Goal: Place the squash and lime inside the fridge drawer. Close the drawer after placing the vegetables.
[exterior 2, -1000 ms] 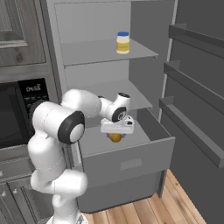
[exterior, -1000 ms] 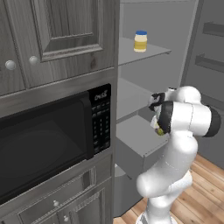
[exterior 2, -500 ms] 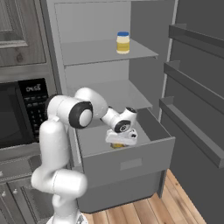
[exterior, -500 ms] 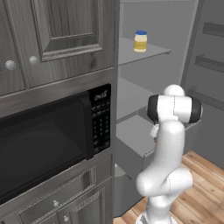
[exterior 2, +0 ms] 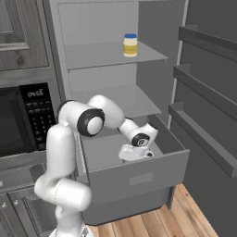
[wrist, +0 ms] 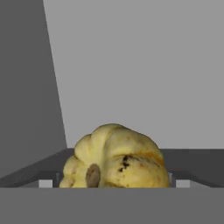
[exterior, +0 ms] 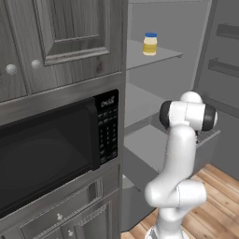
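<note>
— Open fridge interior, pale grey. Nearest item? Squash (wrist: pixel 114 156) right at the fingertips, inside the fridge drawer (exterior 2: pixel 139 178). Grip?
— Gripper (exterior 2: pixel 134 155) lowered into the drawer; jaw spread cannot be judged. Step: depositing. Next: release, withdraw, fetch lime.

The fridge drawer (exterior 2: pixel 139 178) stands pulled out and open at the top; entry is from above, between its front panel and the shelf (exterior 2: pixel 120 99) overhanging its rear edge. The arm's wrist and gripper (exterior 2: pixel 132 155) occupy the drawer's centre. In the hand view the squash (wrist: pixel 116 157) fills the space directly ahead of the gripper, against bare grey walls. The open fridge door (exterior 2: pixel 208 111) bounds the right side.
</note>
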Controlling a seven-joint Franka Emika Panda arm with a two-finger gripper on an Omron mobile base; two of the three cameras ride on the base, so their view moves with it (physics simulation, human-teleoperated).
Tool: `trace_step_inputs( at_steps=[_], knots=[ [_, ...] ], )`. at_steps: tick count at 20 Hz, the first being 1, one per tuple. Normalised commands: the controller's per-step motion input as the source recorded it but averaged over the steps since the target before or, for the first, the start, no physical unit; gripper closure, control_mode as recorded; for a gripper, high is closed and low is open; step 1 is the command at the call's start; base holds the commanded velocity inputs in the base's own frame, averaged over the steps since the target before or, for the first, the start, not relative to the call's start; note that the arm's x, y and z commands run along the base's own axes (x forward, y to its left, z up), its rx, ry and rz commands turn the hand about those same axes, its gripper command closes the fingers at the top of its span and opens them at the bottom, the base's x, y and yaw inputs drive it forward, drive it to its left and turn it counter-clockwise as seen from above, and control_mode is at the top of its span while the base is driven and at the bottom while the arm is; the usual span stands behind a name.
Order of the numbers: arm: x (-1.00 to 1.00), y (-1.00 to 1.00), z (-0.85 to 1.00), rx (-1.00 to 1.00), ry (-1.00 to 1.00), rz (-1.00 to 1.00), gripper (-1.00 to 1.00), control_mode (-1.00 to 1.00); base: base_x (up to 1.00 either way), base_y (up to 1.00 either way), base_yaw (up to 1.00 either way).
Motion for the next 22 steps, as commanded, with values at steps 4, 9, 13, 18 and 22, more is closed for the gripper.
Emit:
trace_step_inputs(
  at_steps=[4,9,13,18,22],
  knots=[
    [-0.64,-0.47,0.25,0.09,0.07,-0.03,1.0,-1.0,0.0,0.0,0.0],
    [-0.02,-0.23,0.28,0.01,0.05,-0.03,1.0,-1.0,0.0,0.0,0.0],
    [1.0,0.14,0.2,-0.15,0.01,-0.03,1.0,-1.0,0.0,0.0,0.0],
    [0.55,0.11,-0.18,-0.25,-0.03,-0.07,1.0,-1.0,0.0,0.0,0.0],
    [0.14,0.0,-0.59,-0.21,-0.06,-0.06,1.0,-1.0,0.0,0.0,0.0]
  ],
)
